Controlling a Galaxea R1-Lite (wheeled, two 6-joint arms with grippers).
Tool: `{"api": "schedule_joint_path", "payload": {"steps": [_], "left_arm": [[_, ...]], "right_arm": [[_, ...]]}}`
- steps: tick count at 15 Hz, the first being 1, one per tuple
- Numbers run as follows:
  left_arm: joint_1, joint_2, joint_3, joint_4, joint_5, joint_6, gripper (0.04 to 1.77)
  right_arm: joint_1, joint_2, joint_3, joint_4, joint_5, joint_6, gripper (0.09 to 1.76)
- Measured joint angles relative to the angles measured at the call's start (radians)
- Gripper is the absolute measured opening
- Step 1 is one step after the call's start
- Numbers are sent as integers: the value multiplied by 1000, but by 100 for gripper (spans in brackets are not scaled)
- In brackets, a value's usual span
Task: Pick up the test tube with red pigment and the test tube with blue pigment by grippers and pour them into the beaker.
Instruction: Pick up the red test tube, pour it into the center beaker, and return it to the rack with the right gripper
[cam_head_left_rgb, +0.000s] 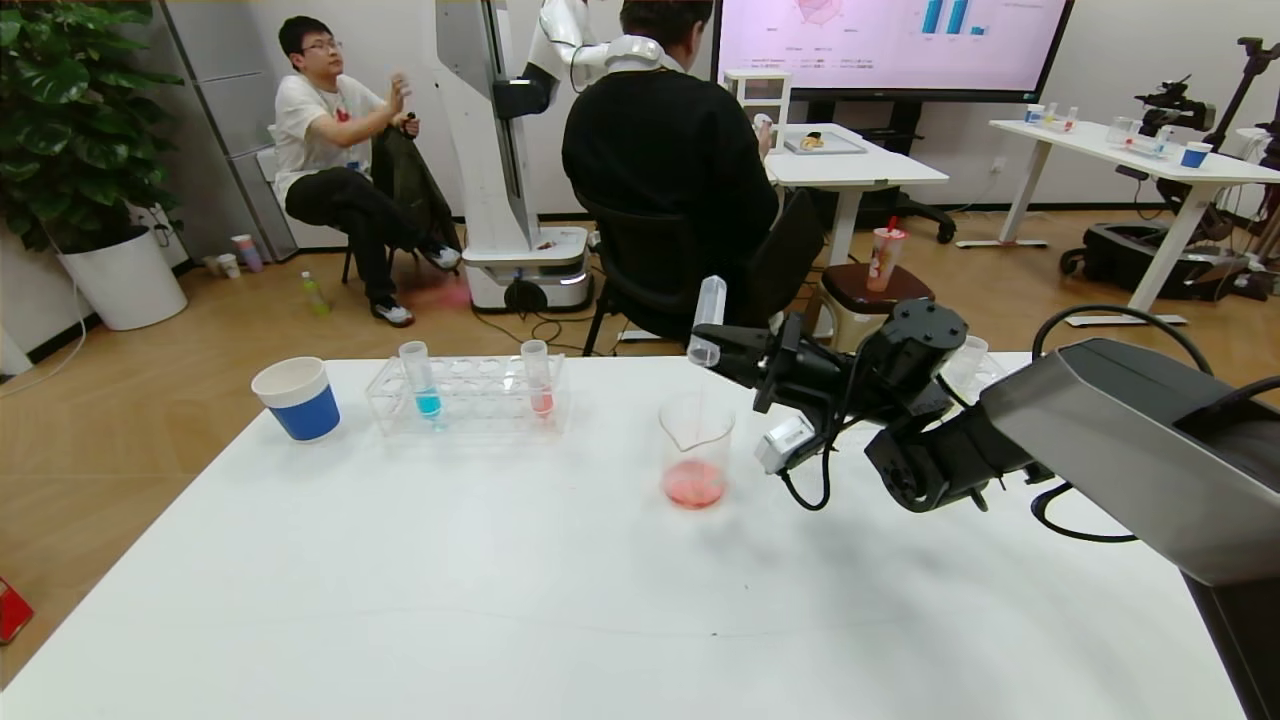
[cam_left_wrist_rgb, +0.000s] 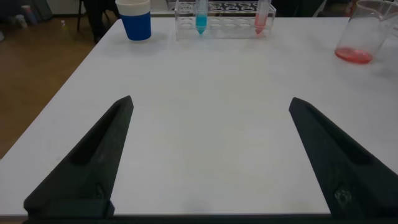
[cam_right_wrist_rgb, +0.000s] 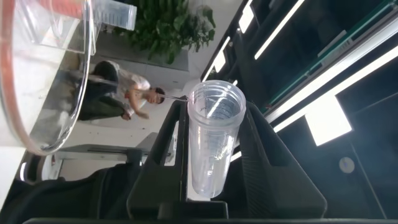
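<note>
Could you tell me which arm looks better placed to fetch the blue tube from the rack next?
Probably the left. The left hand is open and empty, facing the test tube with blue pigment, while the right hand holds an emptied tube above the beaker.

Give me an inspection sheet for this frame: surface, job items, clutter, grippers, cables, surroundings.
Surface: white table, no spills seen.
Job's things: beaker holds red liquid; blue-pigment tube and a pink-liquid tube upright in clear rack; emptied tube in right gripper.
Clutter: blue-and-white paper cup left of rack.
Grippers: right gripper shut on emptied tube, tipped mouth-down above beaker; left gripper open, low over bare table.
Cables: black cables loop at right arm.
Surroundings: two seated people, another robot, screen, plant.
</note>
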Motion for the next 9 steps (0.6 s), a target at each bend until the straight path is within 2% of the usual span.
{"api": "schedule_joint_path", "payload": {"steps": [5, 7, 9], "left_arm": [[0, 0, 0, 0, 0, -1, 175], [0, 0, 0, 0, 1, -1, 175], [0, 0, 0, 0, 0, 0, 175]], "right_arm": [[-3, -5, -13, 5, -3, 20, 51], [-7, -16, -47, 5, -11, 124, 51], [-11, -37, -95, 5, -43, 296, 51]]}}
